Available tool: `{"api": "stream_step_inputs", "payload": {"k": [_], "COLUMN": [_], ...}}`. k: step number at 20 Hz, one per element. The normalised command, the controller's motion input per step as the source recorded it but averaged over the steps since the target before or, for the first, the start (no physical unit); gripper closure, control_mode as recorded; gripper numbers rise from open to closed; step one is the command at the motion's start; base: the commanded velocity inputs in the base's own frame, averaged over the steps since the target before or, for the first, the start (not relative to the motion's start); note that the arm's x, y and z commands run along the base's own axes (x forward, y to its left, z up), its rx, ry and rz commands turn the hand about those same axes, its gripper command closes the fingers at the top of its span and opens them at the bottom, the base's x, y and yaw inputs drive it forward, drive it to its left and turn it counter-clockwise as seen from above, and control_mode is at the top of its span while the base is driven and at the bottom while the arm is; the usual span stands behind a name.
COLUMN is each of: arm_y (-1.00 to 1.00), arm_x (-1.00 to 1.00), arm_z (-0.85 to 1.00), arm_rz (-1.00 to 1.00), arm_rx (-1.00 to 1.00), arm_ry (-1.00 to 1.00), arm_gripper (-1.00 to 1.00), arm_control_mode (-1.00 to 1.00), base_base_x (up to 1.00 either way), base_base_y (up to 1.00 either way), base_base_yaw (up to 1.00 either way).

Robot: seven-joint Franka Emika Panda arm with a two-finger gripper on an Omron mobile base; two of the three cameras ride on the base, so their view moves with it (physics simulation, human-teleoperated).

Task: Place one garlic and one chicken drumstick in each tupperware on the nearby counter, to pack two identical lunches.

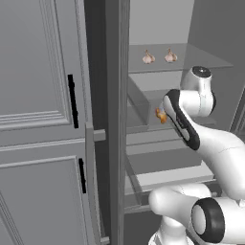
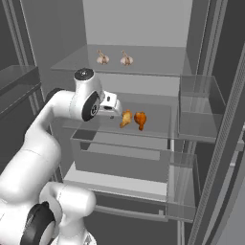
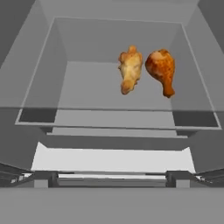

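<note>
Two chicken drumsticks lie side by side on a glass shelf, a paler one (image 3: 131, 69) and a darker orange one (image 3: 161, 68), also seen from the right base (image 2: 126, 118) (image 2: 140, 119). One of them peeks out beside my wrist in the left base view (image 1: 161, 115). Two garlic bulbs (image 2: 102, 59) (image 2: 126, 59) sit on the shelf above (image 1: 148, 58) (image 1: 171, 56). My gripper (image 3: 112, 177) is open and empty, level with the drumsticks' shelf and just short of the paler one (image 2: 116, 111). The tupperware and the counter are out of view.
I face an open refrigerator. Its tall door (image 1: 48, 119) stands at the left, with its edge close to my arm. Clear door bins (image 2: 201, 110) hang at the right. A transparent drawer (image 2: 119, 158) sits under the drumsticks' shelf.
</note>
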Motion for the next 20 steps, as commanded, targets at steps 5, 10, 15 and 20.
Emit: {"api": "stream_step_inputs", "payload": {"k": [5, 10, 15, 20], "arm_y": [-0.01, -0.20, -0.30, -0.21], "arm_x": [0.98, 0.70, 0.34, 0.57], "arm_z": [-0.20, -0.58, -0.41, -0.20], "arm_rz": [0.00, -0.03, -0.07, -0.09], "arm_rx": [0.00, 0.00, 0.06, 0.07], "arm_ry": [0.00, 0.00, 0.00, -0.01], "arm_gripper": [-1.00, -1.00, -1.00, -1.00], "arm_control_mode": [-1.00, -1.00, -1.00, -1.00], "base_base_x": [0.00, 0.00, 0.00, 0.00], "base_base_y": [0.00, 0.00, 0.00, 0.00], "base_base_yaw": [0.00, 0.00, 0.00, 0.00]}}
